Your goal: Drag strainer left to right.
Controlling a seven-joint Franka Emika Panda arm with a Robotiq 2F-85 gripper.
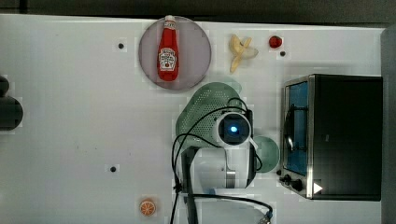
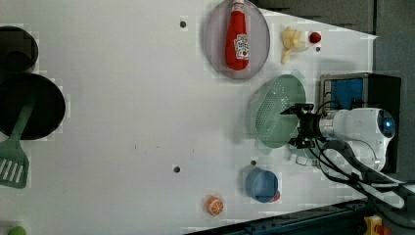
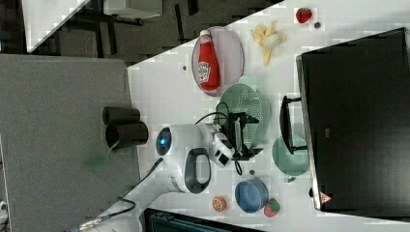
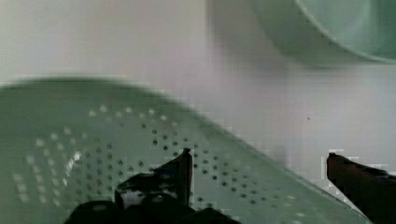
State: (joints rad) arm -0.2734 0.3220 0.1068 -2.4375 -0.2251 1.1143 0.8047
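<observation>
The gripper hung spread wide astride the strainer's rim, one finger inside the perforated bowl, the other outside over the white table, neither pressing it. The strainer lay in the top view between the plate carrying a ketchup bottle and the toaster oven, the mint-green mug just beside it.

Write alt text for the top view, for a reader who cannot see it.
A white robot arm reaches over a mint-green strainer near the middle of a white table, partly covering it. A ketchup bottle lies on a grey-purple plate above the strainer, with a black toaster oven at the top view's right.
</observation>
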